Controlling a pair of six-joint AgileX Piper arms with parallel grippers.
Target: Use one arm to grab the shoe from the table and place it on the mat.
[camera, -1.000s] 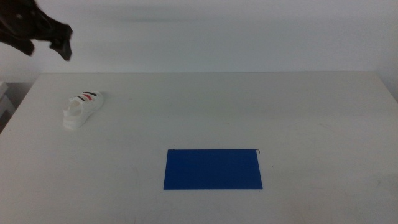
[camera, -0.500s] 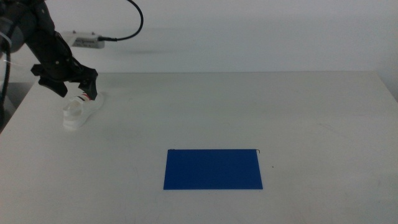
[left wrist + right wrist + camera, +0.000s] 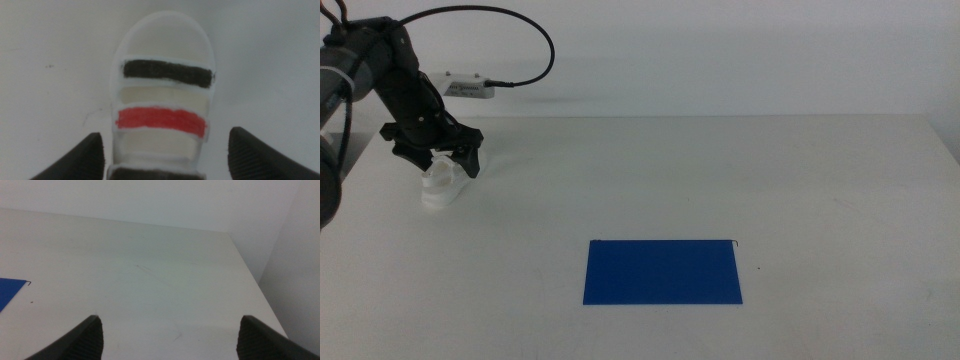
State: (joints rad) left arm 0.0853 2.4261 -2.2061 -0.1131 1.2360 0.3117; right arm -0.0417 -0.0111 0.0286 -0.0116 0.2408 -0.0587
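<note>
- My left arm point(image 3: 395, 85) reaches in over the far left corner of the white surface point(image 3: 720, 180), its black links bent so the wrist points steeply down, with a black cable looping above it.
- My left tool point(image 3: 432, 160) hangs directly over the shoe point(image 3: 442, 182), its two dark jaws spread wide, one on each side of the shoe.
- In the left wrist view the jaws sit apart from the shoe's sides, with bare surface showing between each jaw and the shoe point(image 3: 162, 107); the left tool point(image 3: 165, 155) has hold of nothing.
- The shoe is small and white, with a black strap nearest the toe, a red strap behind it, and a further dark strap just at the frame's edge.
- The shoe lies on the surface near its far left corner, well apart from the mat point(image 3: 662, 271).
- The mat is a flat dark blue rectangle lying near the middle of the near edge.
- My right tool point(image 3: 167, 340) waits above the surface near its right edge, jaws wide apart and holding nothing, a corner of the mat point(image 3: 9, 292) visible in its wrist view.
</note>
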